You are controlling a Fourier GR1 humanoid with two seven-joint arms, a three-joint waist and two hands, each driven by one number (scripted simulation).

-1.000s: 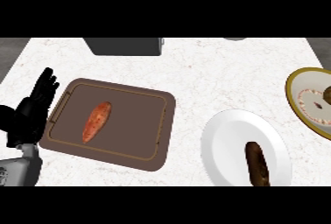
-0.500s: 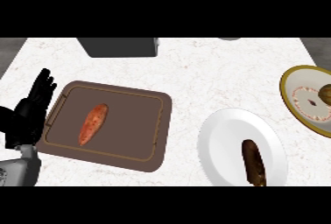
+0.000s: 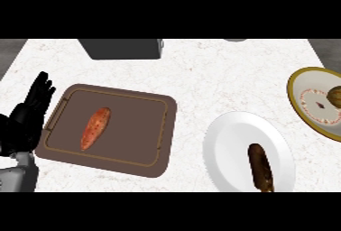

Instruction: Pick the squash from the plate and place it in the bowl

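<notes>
Counter: pale marbled top (image 3: 200,76), with a dark box (image 3: 123,48) at 12 o'clock.
Left hand: the left hand (image 3: 23,124) rested at 9 o'clock beside the tray's left edge, fingers straight and relaxed, pointing up, holding nothing.
Right hand: I could not see it anywhere.
Squash: the dark brown squash (image 3: 261,167) lay on the white plate (image 3: 230,137) at 4 o'clock, with its long axis roughly 12 to 6.
Relation: from the left fingers the squash lay toward 4 o'clock, well apart, with the tray between. I judged the right arm the nearer one.
Bowl: the gold-rimmed bowl (image 3: 292,97) sat at 2 o'clock, just beside the plate, and held a brown lump (image 3: 336,95).
Tray: the brown tray (image 3: 136,133) held an orange-red vegetable (image 3: 94,127).
</notes>
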